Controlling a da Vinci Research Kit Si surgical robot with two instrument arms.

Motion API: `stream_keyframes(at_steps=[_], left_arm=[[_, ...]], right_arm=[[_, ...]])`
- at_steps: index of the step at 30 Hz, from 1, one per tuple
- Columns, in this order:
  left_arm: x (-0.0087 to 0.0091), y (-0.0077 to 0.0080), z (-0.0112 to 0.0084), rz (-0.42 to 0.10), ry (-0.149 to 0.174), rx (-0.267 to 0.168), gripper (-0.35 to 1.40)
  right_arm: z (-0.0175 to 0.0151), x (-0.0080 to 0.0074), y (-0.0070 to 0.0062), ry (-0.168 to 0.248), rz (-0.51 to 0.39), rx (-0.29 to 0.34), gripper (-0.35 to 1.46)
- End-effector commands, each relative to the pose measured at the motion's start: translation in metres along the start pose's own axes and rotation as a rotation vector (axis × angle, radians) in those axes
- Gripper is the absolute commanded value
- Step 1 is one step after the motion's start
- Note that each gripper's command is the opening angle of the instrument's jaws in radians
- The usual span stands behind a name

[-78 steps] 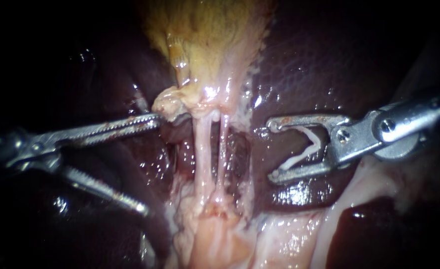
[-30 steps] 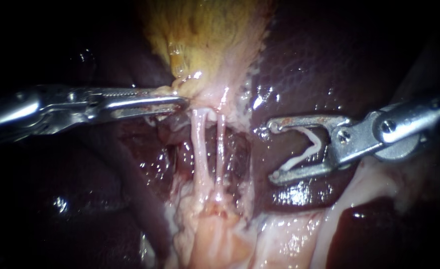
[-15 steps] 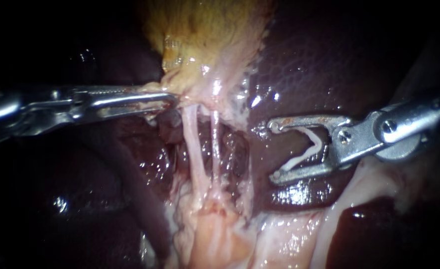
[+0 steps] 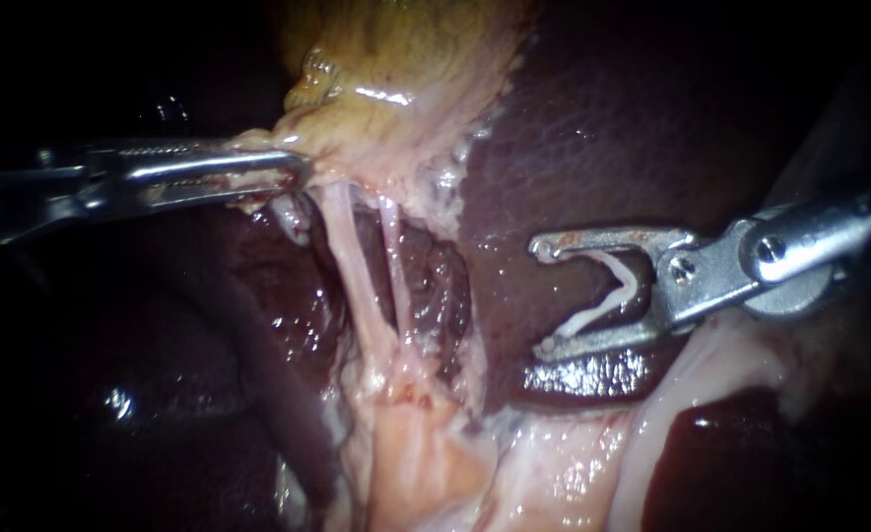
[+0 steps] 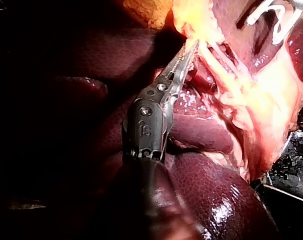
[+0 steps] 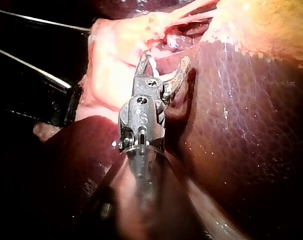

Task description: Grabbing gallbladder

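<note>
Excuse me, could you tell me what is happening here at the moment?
My left instrument has its jaws shut on the lower edge of the yellow, glistening gallbladder. The two pale thin tubes below it are stretched taut over the dark red liver. My right instrument hangs apart over the liver, clear of the tubes, carrying a white V-shaped clip between its wide-set jaws.
</note>
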Motion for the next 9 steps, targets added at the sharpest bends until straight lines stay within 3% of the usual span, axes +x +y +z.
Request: stream_keyframes(at_steps=[1, 9], left_arm=[[-0.0001, 0.0, 0.0001, 0.001, 0.0, 0.002, -0.35], [-0.0004, 0.0002, 0.0006, 0.002, 0.002, 0.01, -0.35]], right_arm=[[0.0001, 0.0, 0.0, 0.0, 0.0, 0.0, 0.5], [0.0001, 0.0, 0.0, 0.0, 0.0, 0.0, 0.5]])
